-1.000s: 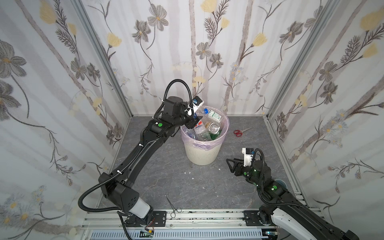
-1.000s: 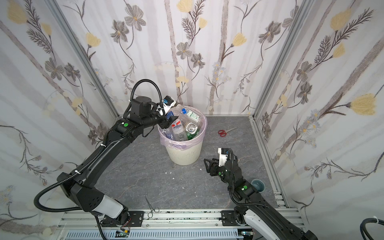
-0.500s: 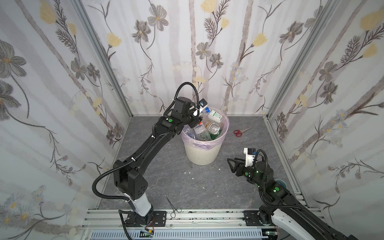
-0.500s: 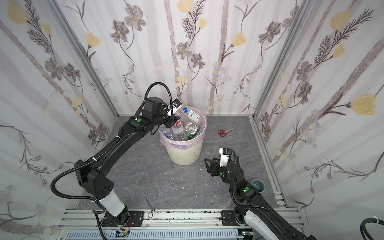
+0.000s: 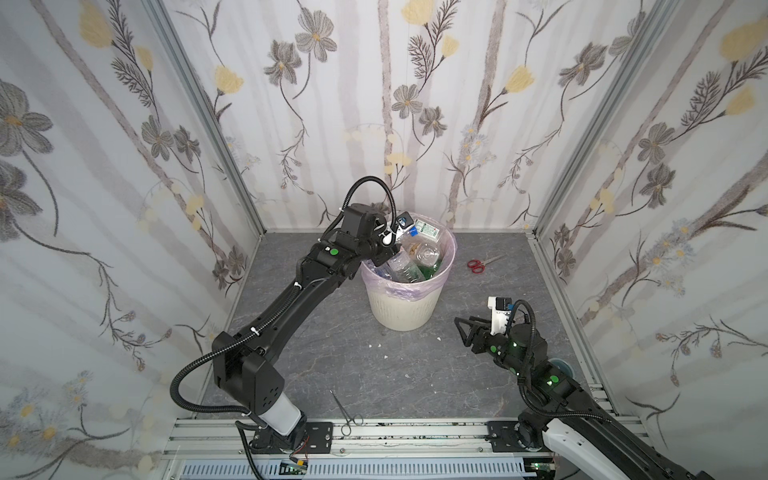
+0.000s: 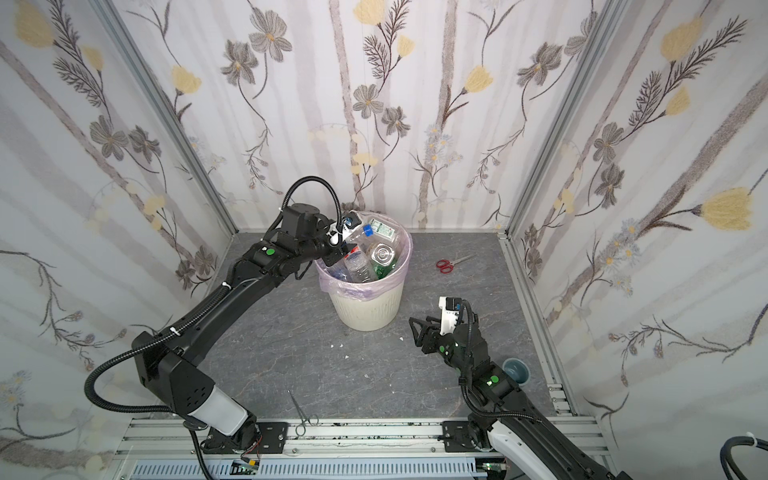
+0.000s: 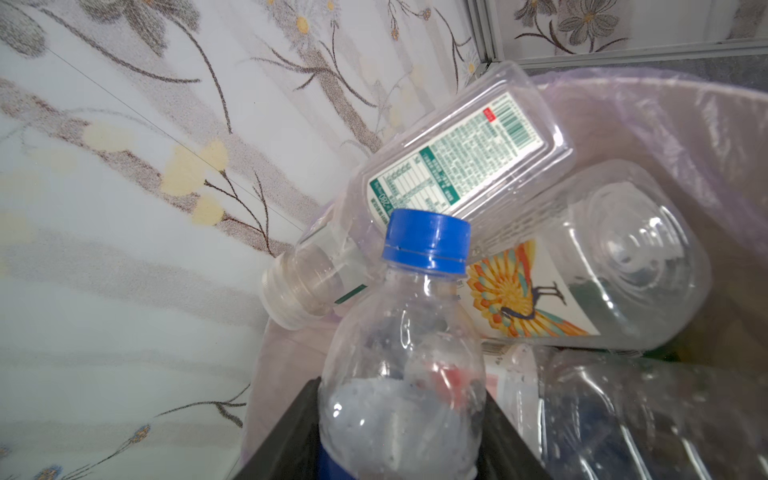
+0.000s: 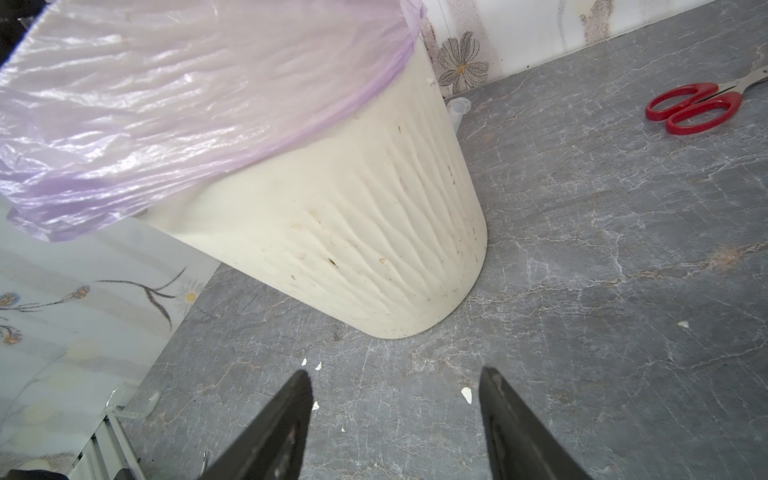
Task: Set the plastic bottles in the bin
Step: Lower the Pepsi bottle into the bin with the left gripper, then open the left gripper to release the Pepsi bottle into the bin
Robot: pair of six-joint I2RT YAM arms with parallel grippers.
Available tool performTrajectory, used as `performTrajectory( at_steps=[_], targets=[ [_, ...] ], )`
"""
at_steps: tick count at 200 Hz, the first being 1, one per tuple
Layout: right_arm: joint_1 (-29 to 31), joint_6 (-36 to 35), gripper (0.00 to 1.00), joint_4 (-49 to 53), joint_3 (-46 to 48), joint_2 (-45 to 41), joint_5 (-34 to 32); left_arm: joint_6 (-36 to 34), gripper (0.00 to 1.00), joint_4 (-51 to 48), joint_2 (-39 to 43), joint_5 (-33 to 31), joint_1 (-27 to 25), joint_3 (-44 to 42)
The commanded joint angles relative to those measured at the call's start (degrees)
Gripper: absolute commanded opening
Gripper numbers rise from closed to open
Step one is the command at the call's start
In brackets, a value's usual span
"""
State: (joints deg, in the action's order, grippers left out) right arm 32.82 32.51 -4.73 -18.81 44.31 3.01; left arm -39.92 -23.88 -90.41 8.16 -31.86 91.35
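The cream ribbed bin (image 5: 401, 307) (image 6: 365, 307) (image 8: 353, 232), lined with a pink bag, stands mid-floor, piled with several plastic bottles (image 5: 424, 253) (image 6: 380, 253). My left gripper (image 5: 383, 254) (image 6: 332, 254) (image 7: 401, 436) reaches over the bin's left rim, shut on a clear bottle with a blue cap (image 7: 403, 332). That bottle points at a green-labelled bottle (image 7: 457, 166) and a peacock-labelled bottle (image 7: 602, 266) lying in the bin. My right gripper (image 5: 461, 328) (image 6: 415, 328) (image 8: 395, 399) hovers low over the floor to the right of the bin, open and empty.
Red-handled scissors (image 5: 478, 264) (image 6: 446, 264) (image 8: 694, 106) lie on the grey floor to the right of the bin. Thin metal forceps (image 5: 345, 411) (image 6: 301, 411) lie near the front rail. A small blue-grey cup (image 6: 516, 371) sits by the right arm. Flowered walls enclose three sides.
The left arm has swung rightward, carrying its gripper over the bin's rim and down toward the bottles, and its jaws have narrowed. The right arm has barely moved.
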Motion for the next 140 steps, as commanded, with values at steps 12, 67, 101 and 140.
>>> performTrajectory(
  at_steps=[12, 67, 101, 140],
  targets=[
    [0.03, 0.28, 0.65, -0.51, -0.07, -0.02, -0.35, -3.14, 0.54, -3.99, 2.49, 2.81, -0.05, -2.77],
    [0.02, 0.50, 0.65, -0.37, -0.43, -0.17, -0.46, -3.10, 0.61, -3.80, 3.39, 5.72, -0.05, -1.67],
    [0.05, 0.56, 0.65, -0.10, -0.44, -0.63, -0.63, -2.43, 0.65, -3.80, 4.78, 11.65, 0.13, -0.65],
    [0.00, 0.56, 0.66, -0.26, -0.40, -0.38, -0.47, -1.08, 0.68, -3.80, 6.12, 16.23, 0.39, -0.12]
  ],
)
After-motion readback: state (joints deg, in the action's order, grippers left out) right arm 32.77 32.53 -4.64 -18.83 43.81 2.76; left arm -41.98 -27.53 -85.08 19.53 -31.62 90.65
